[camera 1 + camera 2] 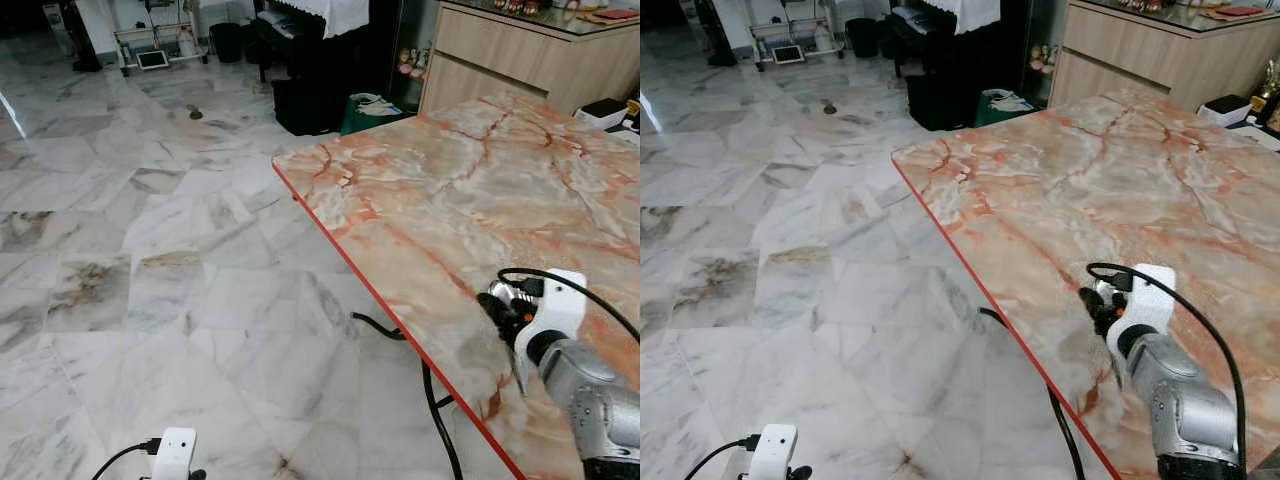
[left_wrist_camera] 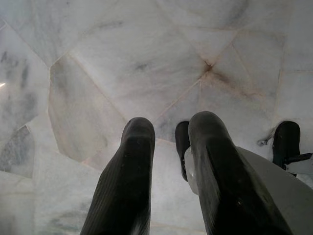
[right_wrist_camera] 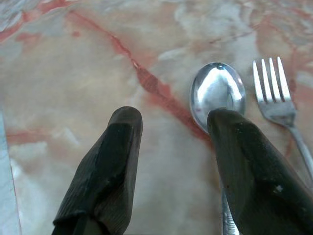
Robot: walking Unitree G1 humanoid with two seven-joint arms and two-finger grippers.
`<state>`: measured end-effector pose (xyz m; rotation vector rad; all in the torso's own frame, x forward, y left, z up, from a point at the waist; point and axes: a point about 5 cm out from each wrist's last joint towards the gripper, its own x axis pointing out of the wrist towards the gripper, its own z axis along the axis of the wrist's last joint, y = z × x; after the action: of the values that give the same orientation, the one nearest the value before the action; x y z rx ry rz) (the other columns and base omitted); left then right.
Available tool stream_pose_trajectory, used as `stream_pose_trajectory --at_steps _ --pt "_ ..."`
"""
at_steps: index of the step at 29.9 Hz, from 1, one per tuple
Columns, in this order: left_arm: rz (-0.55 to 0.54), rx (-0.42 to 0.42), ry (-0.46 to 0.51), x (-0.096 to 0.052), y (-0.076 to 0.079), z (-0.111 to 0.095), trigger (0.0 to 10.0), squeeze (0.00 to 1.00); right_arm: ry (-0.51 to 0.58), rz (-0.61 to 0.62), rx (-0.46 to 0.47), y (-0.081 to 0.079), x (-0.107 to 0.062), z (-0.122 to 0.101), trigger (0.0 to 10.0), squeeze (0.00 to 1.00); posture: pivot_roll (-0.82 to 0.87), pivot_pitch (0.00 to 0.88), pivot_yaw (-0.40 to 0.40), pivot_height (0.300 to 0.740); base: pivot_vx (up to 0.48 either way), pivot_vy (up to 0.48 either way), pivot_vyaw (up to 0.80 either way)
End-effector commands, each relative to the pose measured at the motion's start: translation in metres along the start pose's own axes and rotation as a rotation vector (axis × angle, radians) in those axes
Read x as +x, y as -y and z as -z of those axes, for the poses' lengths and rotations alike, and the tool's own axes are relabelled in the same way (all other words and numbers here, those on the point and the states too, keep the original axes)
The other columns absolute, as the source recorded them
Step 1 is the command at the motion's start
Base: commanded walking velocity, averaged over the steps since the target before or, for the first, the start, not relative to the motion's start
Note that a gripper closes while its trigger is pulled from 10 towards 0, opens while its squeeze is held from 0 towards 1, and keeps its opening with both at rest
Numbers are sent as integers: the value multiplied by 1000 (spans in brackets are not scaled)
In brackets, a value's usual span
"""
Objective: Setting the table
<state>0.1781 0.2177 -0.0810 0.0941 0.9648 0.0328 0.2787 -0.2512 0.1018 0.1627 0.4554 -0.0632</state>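
I see a pale grey-veined marble tile floor [image 1: 150, 260] with glare at the far left. A table [image 1: 470, 190] with a pink-orange marble top and red edge fills the right, on dark curved legs [image 1: 440, 410]. Behind it a light wood cabinet [image 1: 520, 60]. Far back, dark furniture under a white cloth [image 1: 335, 12] and a white wire rack [image 1: 155, 40].

spoon [image 3: 217, 91]: shiny metal | fork [image 3: 272, 91]: metal | table [image 1: 460, 190]: glossy marble

A wooden cabinet [image 1: 520, 55] stands beyond the grey marble floor [image 1: 150, 250].
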Motion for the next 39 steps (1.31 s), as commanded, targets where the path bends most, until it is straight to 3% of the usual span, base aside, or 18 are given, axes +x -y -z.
stream_pose_trajectory --at_steps 1,10,11,12,17,18,19,34,39 --pt "3 23 -27 -1 -2 6 10000 0 -13 5 3 -4 1 -1 10000 0 0 0 2 731 0 0 0" --pt "4 23 -26 -1 -2 7 10000 0 -22 77 -38 0 -1 3 10000 0 -1 0 -1 731 0 0 0" --pt "4 24 -27 -1 -2 6 10000 0 -31 58 -40 -3 -1 5 10000 651 -8 0 1 731 0 0 0" --pt "5 25 -27 -1 -2 6 10000 0 -50 42 -42 -8 -2 8 10000 1000 -8 0 1 731 0 0 0" --pt "6 23 -27 -1 -1 6 10000 0 -92 63 -41 -11 -5 16 10000 1000 -2 0 -7 731 0 0 0" --pt "6 22 -27 -1 -1 6 10000 0 -95 61 -43 -12 -5 16 10000 553 -2 0 -7 731 0 0 0" --pt "6 23 -27 -1 -1 6 10000 0 -94 54 -41 -13 -6 16 10000 0 -2 0 -7 731 0 0 0" --pt "3 11 -24 -1 -1 5 10000 0 -38 146 -129 -10 -3 5 10000 0 1 0 -10 731 0 0 0" --pt "1 9 -24 -1 -1 5 10000 0 -97 183 -170 -8 -2 15 10000 0 3 0 -9 731 0 0 0"
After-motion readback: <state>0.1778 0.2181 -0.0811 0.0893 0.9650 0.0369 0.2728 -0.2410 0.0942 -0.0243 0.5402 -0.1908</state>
